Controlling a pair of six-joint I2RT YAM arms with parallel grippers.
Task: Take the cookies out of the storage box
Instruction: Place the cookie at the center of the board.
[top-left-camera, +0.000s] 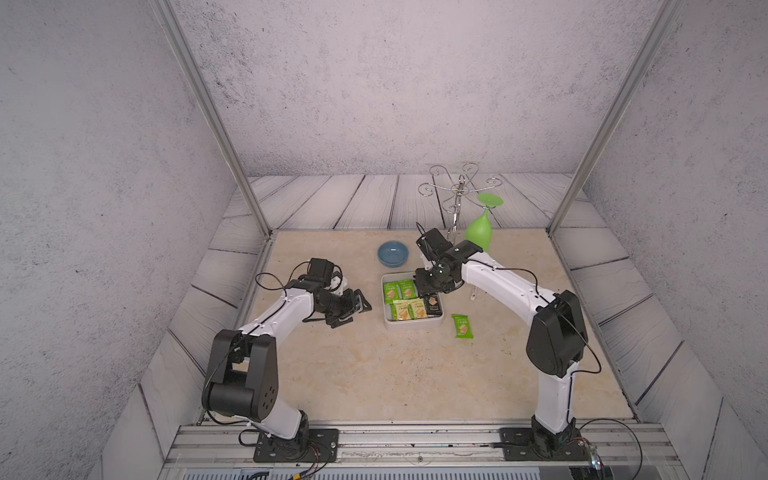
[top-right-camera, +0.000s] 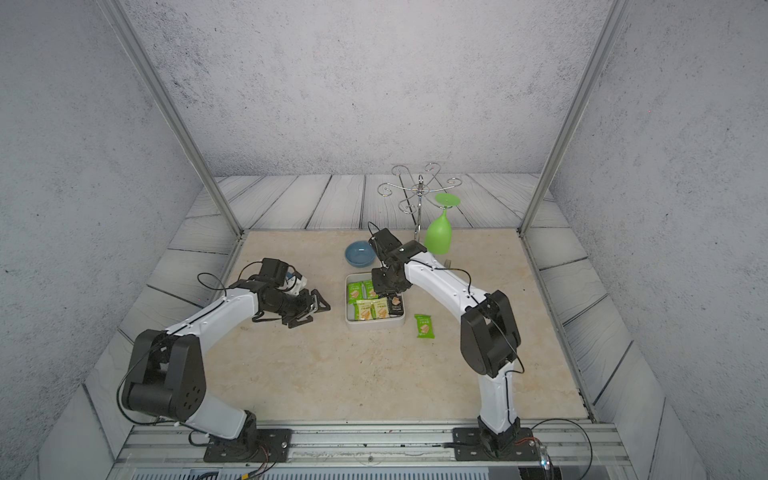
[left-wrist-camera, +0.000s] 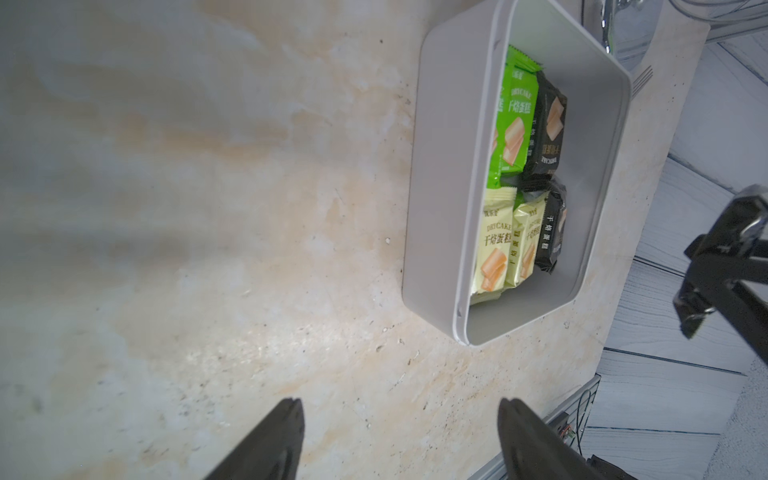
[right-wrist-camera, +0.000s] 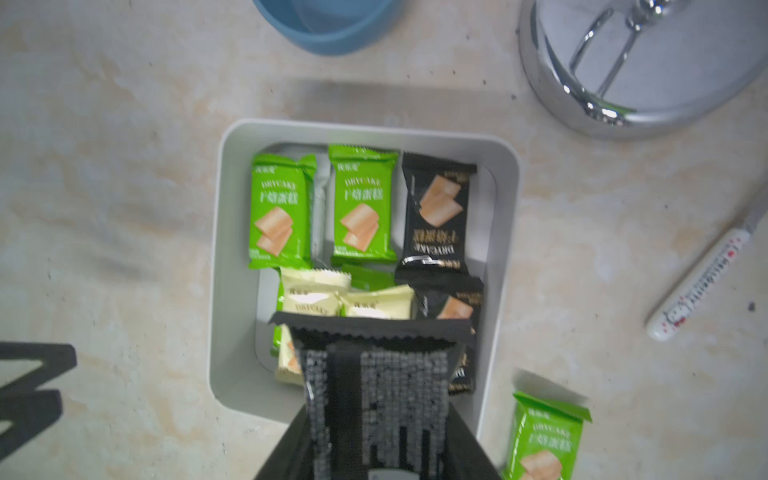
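This is looking like a robotics lab test cell dressed up as a home counter. Two white-and-black arms, the left arm (top-left-camera: 274, 316) and the right arm (top-left-camera: 498, 279), are standing bolted to an aluminium rail (top-left-camera: 415, 440) along the near edge. Bare aluminium posts (top-left-camera: 216, 124) are framing the cell, while panels printed with grey plaster (top-left-camera: 395, 83) and wood planks (top-left-camera: 353, 199) are walling it in. A marble-print tabletop (top-left-camera: 395, 374) is carrying household props at its far side: a chrome glass rack (right-wrist-camera: 665, 54), a green glass (top-left-camera: 478, 235) and a blue bowl (top-left-camera: 393, 253).
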